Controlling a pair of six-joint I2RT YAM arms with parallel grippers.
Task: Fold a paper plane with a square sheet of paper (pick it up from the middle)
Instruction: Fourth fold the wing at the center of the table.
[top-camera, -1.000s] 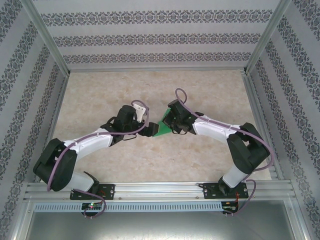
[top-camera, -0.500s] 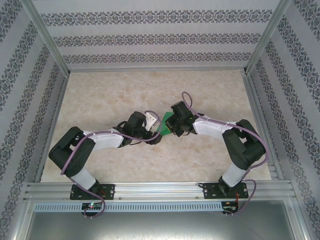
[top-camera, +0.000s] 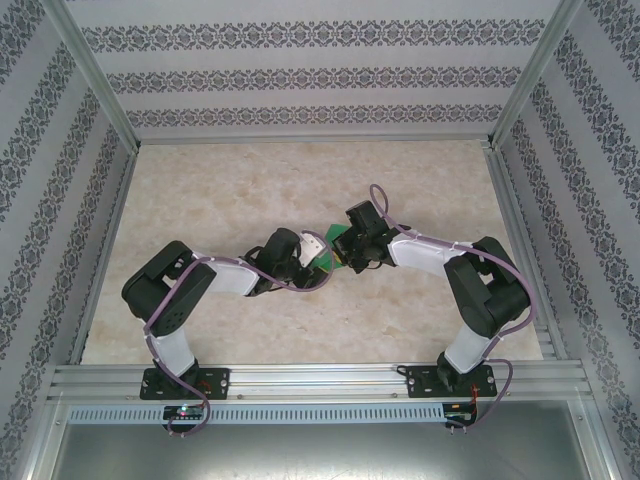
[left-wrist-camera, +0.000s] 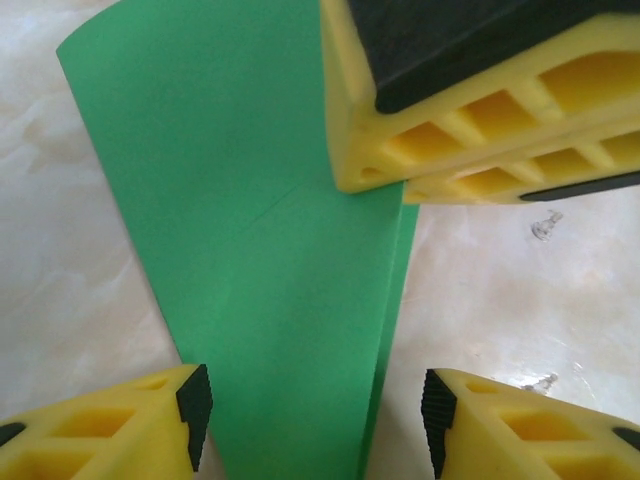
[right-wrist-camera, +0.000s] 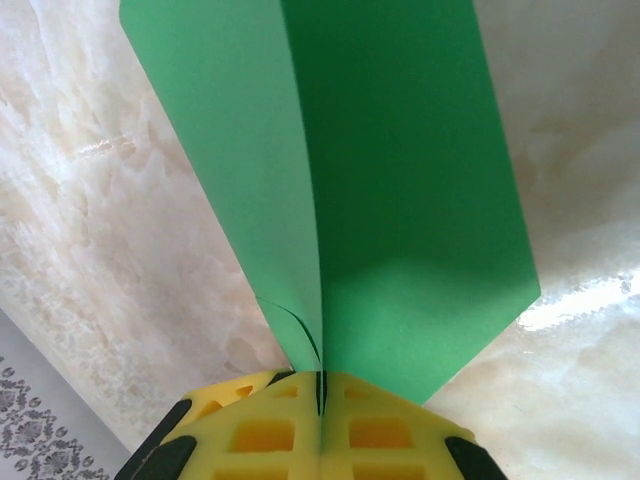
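Right wrist: paper plane (right-wrist-camera: 400, 200) edge btwn tight right jaws

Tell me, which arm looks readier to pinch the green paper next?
Left, probably. The left gripper is open, straddling the green paper, while the right gripper is shut on it, holding it.

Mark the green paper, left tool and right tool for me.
green paper (left-wrist-camera: 250, 220): left wrist view, middle of its upper face.
left tool (left-wrist-camera: 315, 412): left wrist view, midway between its open fingertips.
right tool (right-wrist-camera: 320, 385): right wrist view, seam where its fingertips clamp the paper.
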